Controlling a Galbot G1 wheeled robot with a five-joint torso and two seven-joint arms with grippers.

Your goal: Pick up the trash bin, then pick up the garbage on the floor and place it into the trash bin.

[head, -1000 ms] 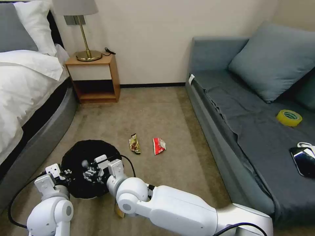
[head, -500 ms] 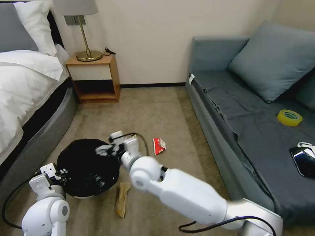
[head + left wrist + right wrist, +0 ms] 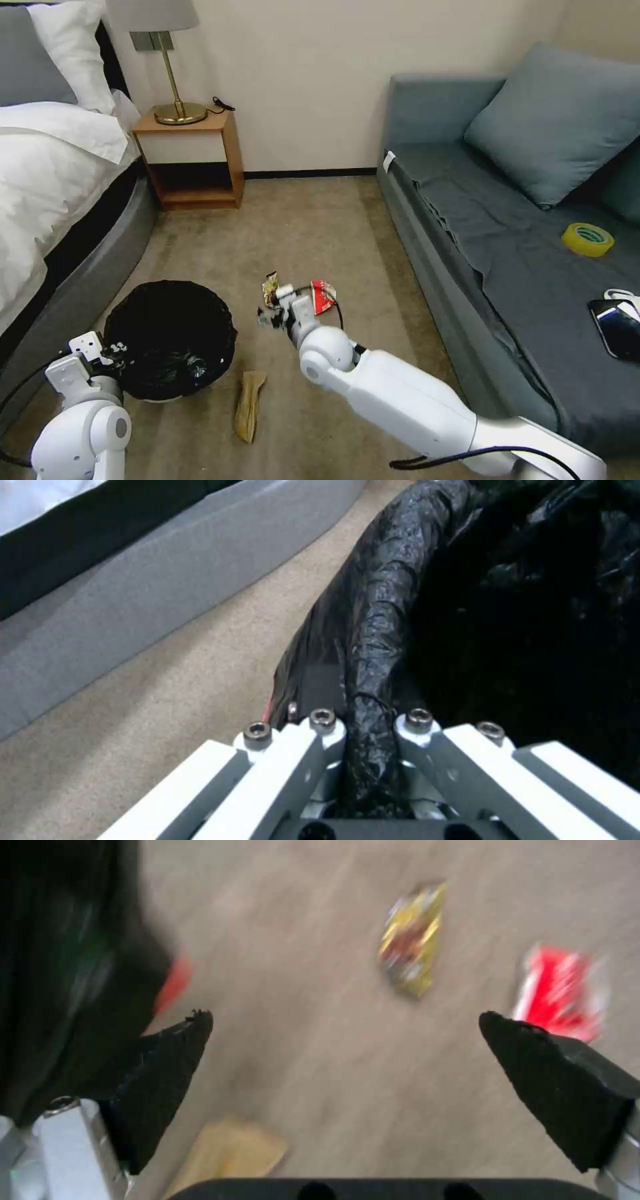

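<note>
Left end effector clamped on trash bin rim. Right end effector wide open, empty — above gold-brown wrapper. Next: descend, close on wrapper.

The trash bin is gripped at its near-left rim by the left claw. The right claw is held above the carpet just beside the gold-brown wrapper and red-white packet. A tan scrap is seen nearby.
</note>
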